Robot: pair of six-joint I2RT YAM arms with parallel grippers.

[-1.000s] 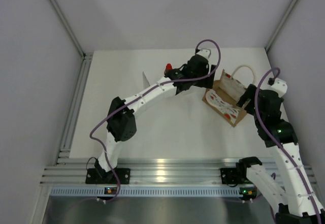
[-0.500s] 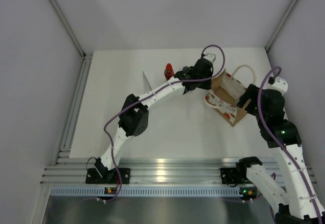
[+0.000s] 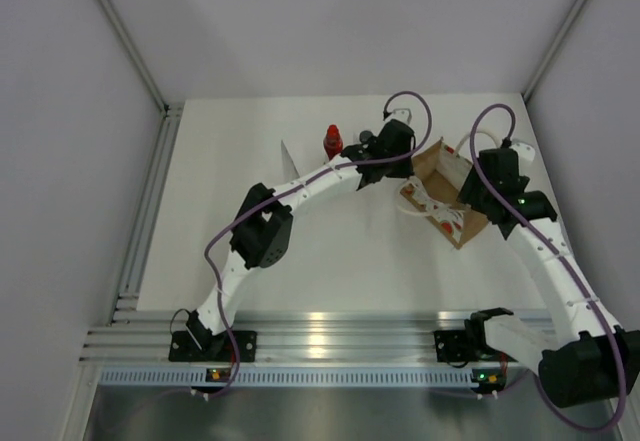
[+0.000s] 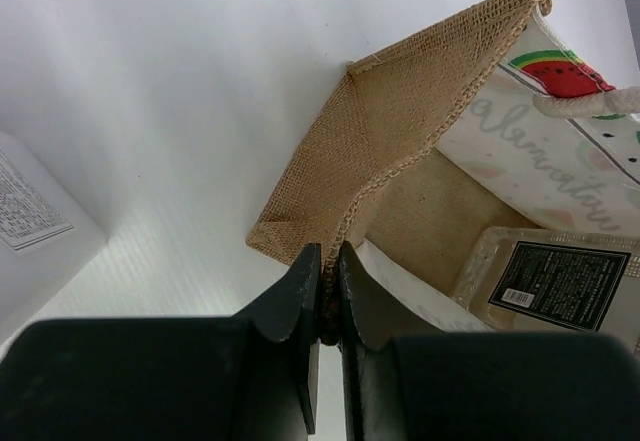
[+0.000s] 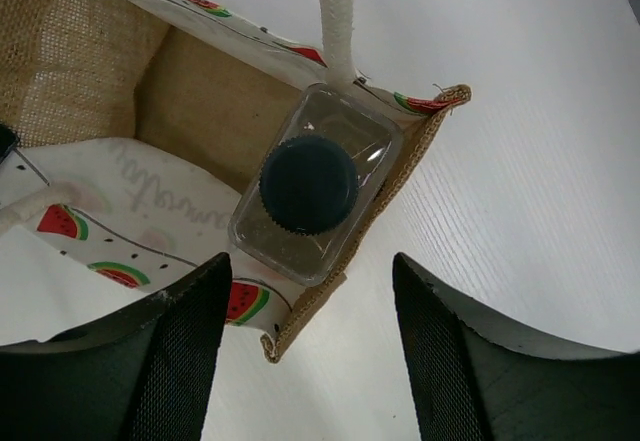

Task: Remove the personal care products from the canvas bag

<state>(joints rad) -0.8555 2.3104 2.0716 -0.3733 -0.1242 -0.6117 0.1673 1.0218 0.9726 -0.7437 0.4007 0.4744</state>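
Observation:
The canvas bag (image 3: 443,204) lies open on the table, its burlap side (image 4: 400,121) and watermelon print showing. My left gripper (image 4: 325,261) is shut on the bag's burlap rim. Inside lies a clear bottle with a black label (image 4: 555,276), next to a white shape (image 4: 400,286). From the right wrist, that clear bottle with a dark cap (image 5: 310,186) sits in the bag's corner. My right gripper (image 5: 308,271) hovers open just above it, holding nothing. A red bottle (image 3: 332,142) and a slim pale tube (image 3: 285,156) stand on the table to the left.
The bag's cream handle (image 5: 335,11) loops past the clear bottle. A white object with small print (image 4: 30,211) lies left of the bag. Grey walls enclose the table, and an aluminium rail (image 3: 320,346) runs along the near edge.
My left gripper moved down to the bag's rim and shut on it. The right arm swung left over the bag, its jaws narrowing.

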